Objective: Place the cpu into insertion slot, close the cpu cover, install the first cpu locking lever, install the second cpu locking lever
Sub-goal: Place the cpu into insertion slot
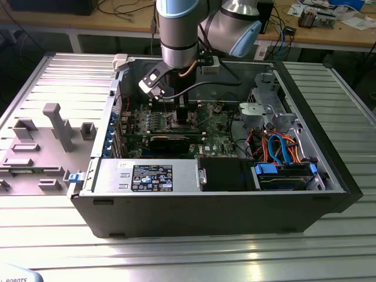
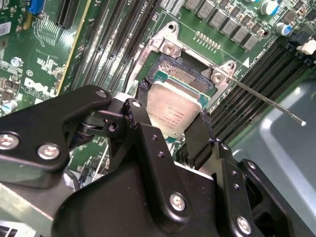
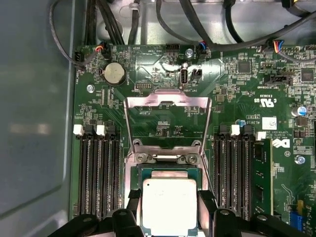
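Ribbed aluminium tabletop carries an open computer case, with a cluttered wooden bench behind. Inside, the gripper pinches the cpu at the insertion slot, the cpu cover raised.

- The arm stands straight up and down in the exterior view, its grey and pale-blue last link upright.
- A second thick joint sits tucked in just beside it, on the exterior view's right.
- The wrist points directly downward.
- Below it the gripper hangs low and vertical, nose down.
- In both wrist views its black fingers stand one on each side of the cpu, clamped against two opposite edges.
- Behind the fingers, in the second wrist view, the black linkage bars spread outward, their bolt heads showing.
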You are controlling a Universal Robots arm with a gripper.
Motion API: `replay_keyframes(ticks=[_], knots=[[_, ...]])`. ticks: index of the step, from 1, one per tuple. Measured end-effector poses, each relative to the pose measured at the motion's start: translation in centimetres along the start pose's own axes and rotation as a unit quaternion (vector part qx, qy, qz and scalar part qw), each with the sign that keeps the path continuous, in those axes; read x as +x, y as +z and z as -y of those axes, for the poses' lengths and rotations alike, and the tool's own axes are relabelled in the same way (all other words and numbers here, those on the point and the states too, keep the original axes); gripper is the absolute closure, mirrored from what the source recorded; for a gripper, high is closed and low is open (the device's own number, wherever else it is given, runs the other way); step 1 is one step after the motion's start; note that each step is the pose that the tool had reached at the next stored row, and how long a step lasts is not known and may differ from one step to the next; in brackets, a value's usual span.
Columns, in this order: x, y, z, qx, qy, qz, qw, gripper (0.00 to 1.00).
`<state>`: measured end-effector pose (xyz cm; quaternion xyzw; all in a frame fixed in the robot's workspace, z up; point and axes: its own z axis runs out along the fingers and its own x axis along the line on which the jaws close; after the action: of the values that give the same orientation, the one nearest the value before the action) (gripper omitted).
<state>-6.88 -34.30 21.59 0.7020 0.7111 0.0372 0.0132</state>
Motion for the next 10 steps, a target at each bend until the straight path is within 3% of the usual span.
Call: replay_keyframes(ticks=[10], knots=[[-0.08, 1.06, 0.09, 0.004, -0.002, 0.0004, 0.99999, 0.46]])
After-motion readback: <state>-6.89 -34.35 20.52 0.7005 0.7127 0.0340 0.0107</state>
